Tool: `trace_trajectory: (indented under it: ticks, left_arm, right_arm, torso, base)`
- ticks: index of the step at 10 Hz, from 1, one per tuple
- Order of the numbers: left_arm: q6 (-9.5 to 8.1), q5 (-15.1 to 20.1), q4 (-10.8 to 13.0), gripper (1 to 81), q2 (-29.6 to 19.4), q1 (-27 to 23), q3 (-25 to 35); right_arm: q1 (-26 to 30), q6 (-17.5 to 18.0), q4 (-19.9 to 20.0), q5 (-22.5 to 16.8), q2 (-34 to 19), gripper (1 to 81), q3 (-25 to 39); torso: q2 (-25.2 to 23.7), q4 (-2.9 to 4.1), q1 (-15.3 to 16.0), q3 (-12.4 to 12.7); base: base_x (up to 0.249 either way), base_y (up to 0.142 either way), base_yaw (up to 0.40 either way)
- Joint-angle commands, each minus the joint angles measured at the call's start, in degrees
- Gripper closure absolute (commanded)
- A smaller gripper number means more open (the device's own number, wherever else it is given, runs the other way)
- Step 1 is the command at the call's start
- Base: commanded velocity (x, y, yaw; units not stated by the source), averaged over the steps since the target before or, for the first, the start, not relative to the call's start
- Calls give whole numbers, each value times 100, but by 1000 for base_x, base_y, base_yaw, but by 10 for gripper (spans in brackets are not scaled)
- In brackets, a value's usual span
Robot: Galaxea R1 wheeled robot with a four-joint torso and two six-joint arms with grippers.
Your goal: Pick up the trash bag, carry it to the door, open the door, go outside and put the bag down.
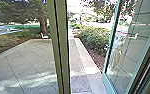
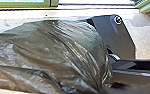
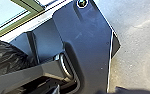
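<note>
Paving [image 1: 76, 65] between post [image 1: 64, 50] and open door [image 1: 127, 50]

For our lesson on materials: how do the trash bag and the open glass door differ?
The trash bag is crumpled; the glass door is flat and straight-edged. The bag is dark, creased film; the door is glass in a green frame. Both look shiny.

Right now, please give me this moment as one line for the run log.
door: open, robot facing out | bag: close to left wrist camera, hold unclear | ahead: paving, shrubs
</note>
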Motion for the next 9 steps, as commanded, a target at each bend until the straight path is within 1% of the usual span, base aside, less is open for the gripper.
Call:
trace_trajectory:
  ticks: [1,2,9]
  left_arm:
    - [11,243,72,811,-14,-242,26]
    - [11,243,72,811,-22,-242,26]
    - [2,243,80,811,-66,-251,26]
  right_arm:
    - [209,-16,-95,-281,15,10,-4]
    - [209,-16,-86,-272,6,10,-4]
    - [244,-7,-77,-281,50,10,39]
  torso:
    - [0,0,0,0]
    - [0,0,0,0]
    - [0,0,0,0]
  base:
    - [0,0,-126]
    - [0,0,-98]
    - [0,0,0]
